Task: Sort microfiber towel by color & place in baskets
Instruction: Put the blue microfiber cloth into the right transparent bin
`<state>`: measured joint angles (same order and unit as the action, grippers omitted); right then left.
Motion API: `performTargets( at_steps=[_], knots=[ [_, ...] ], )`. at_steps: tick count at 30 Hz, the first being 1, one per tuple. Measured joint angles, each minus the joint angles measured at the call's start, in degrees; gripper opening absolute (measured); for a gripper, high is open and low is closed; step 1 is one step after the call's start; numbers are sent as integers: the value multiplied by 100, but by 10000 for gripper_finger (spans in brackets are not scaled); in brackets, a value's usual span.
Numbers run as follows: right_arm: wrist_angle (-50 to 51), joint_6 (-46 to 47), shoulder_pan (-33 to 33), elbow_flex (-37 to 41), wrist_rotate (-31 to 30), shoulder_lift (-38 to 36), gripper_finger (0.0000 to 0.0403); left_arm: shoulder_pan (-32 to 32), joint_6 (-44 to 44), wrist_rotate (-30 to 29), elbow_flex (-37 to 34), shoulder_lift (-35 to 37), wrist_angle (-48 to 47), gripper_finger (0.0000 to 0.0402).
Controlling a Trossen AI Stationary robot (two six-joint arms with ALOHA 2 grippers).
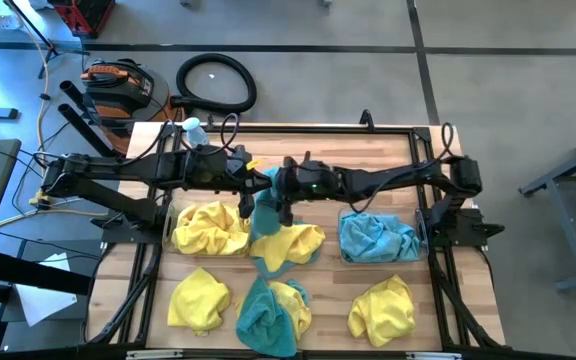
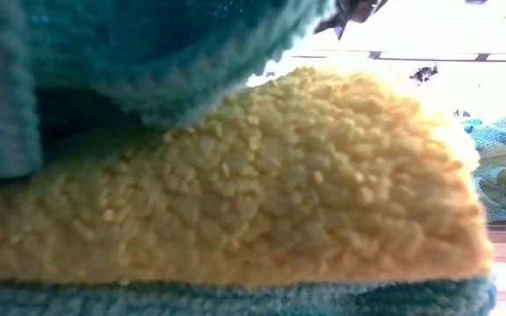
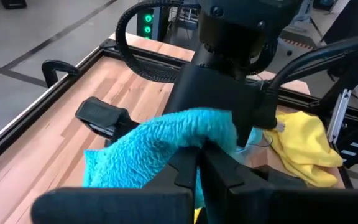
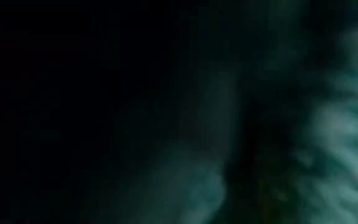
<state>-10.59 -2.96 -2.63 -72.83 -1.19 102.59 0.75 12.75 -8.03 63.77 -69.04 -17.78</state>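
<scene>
Teal-blue cloth (image 1: 265, 222) is being held up over the middle of the wooden table (image 1: 118, 290), pinched at its top edge by the clenched left gripper (image 3: 199, 163), and it is hanging down onto a yellow towel (image 1: 298, 243) below. The right gripper (image 1: 280, 203) is being kept just beside the left one, pressed against the same cloth with its fingers spread wide; no grip by it is being shown. Yellow towels are being contained in the left basket (image 1: 174, 222), and teal ones in the right basket (image 1: 345, 225). Nearer, three more piles are lying on the boards: a yellow one (image 1: 199, 300) on the left, a teal-and-yellow heap (image 1: 271, 315) in the middle, and a yellow towel on the right (image 1: 382, 308).
</scene>
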Motion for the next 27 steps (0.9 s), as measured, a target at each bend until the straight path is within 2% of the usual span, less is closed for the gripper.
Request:
performTargets(
  at_steps=[3,8,9,12,17,22,27],
  knots=[
    [170,-4,0,-155,-1,82,185,0,1,-8,-6,0,-24,4],
    [395,49,2,-154,9,77,34,0,0,-7,-9,0,-55,31],
    [472,47,2,-154,30,76,18,0,0,-9,-10,0,-87,39],
    [861,356,4,-146,74,-1,23,0,-9,-19,-11,-2,-196,64],
    [2334,585,32,-130,-142,-633,7,-4,-91,-4,2,5,-498,102],
    [3327,1019,328,-132,-324,-1619,10,-4,-109,-17,0,4,-743,110],
    [4777,1773,769,-136,-963,-2723,4,-31,-240,-2,-14,4,-970,110]
  ],
)
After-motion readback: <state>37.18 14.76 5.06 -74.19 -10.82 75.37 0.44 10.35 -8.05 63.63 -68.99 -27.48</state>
